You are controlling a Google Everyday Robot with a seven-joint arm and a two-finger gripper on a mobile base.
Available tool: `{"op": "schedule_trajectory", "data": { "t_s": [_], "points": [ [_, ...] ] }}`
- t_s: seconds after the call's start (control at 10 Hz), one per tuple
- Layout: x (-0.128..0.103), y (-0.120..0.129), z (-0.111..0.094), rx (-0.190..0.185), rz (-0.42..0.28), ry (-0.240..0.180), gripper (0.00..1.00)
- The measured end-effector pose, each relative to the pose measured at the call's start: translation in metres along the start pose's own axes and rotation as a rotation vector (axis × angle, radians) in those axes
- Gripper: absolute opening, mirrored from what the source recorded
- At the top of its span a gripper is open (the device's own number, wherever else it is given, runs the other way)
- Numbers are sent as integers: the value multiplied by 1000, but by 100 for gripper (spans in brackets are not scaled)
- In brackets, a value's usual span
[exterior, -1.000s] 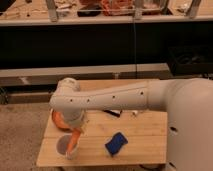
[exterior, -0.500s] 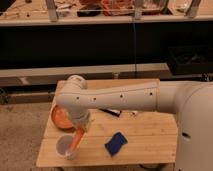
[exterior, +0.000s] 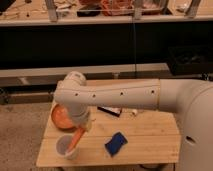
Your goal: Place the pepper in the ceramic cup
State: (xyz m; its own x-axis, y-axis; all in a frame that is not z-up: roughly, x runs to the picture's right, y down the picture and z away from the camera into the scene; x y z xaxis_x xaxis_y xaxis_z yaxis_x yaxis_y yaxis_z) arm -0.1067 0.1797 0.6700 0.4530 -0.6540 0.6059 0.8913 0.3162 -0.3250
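Note:
The slim orange-red pepper (exterior: 77, 138) hangs tilted from my gripper (exterior: 82, 128), its lower end at the rim of the pale ceramic cup (exterior: 64, 147). The cup stands upright near the front left corner of the wooden table (exterior: 150, 135). My gripper is at the end of the white arm (exterior: 115, 96), which reaches in from the right and points down just above and right of the cup. The gripper is shut on the pepper's upper end. The arm's wrist hides most of the fingers.
A wide orange bowl (exterior: 60, 118) sits at the table's left edge, behind the cup and partly under the arm. A blue object (exterior: 116, 144) lies to the right of the cup. A dark flat item (exterior: 110, 111) lies mid-table. A dark shelf unit stands behind the table.
The gripper has moved up with the pepper, so that the pepper's lower end is now at the cup's rim. The cup, bowl and blue object have not moved.

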Motion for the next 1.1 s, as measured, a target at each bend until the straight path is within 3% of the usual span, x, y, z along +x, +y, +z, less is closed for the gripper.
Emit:
{"op": "schedule_trajectory", "data": {
  "t_s": [0.3,1.1],
  "points": [
    [-4,-5,-9,-13,27,19,14],
    [-6,-28,-26,-55,52,132,14]
  ]
}}
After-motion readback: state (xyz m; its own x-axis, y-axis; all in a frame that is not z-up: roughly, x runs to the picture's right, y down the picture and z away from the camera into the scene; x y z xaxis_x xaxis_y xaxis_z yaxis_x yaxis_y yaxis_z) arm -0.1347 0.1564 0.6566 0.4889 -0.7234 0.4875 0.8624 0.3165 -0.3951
